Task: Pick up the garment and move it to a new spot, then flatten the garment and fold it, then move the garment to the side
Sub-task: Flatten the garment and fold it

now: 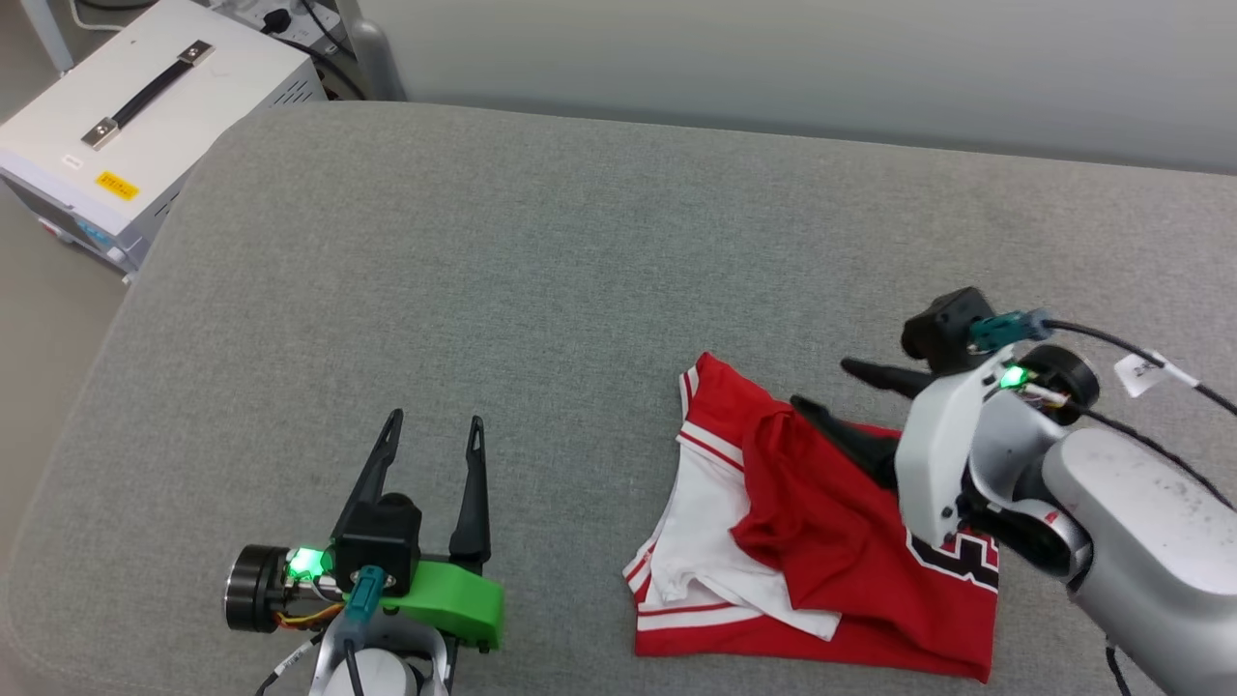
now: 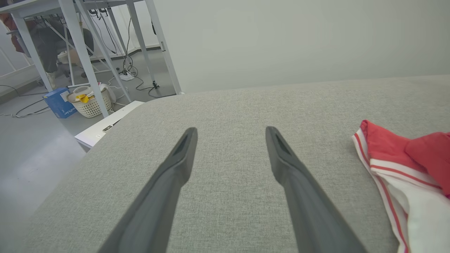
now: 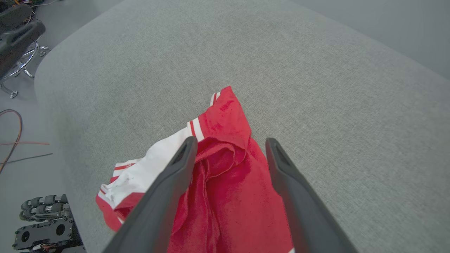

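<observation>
Red jersey T-shirt [image 1: 821,541] lies bunched at lower right of head frame, white sleeve on its left side. My right claw [image 1: 819,384] sits over its upper edge, fingers spread, gripping nothing. My left claw [image 1: 435,420] is likewise spread at lower left, over bare grey upholstered surface [image 1: 580,242]. I judge flattening is due: pinch single layer at striped hem, one claw per corner, pull outward, keep low.

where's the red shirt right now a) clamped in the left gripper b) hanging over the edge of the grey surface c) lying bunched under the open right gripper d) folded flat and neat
c: the garment lies crumpled on the grey surface, and the right gripper is over it with its fingers spread, pinching nothing.
</observation>
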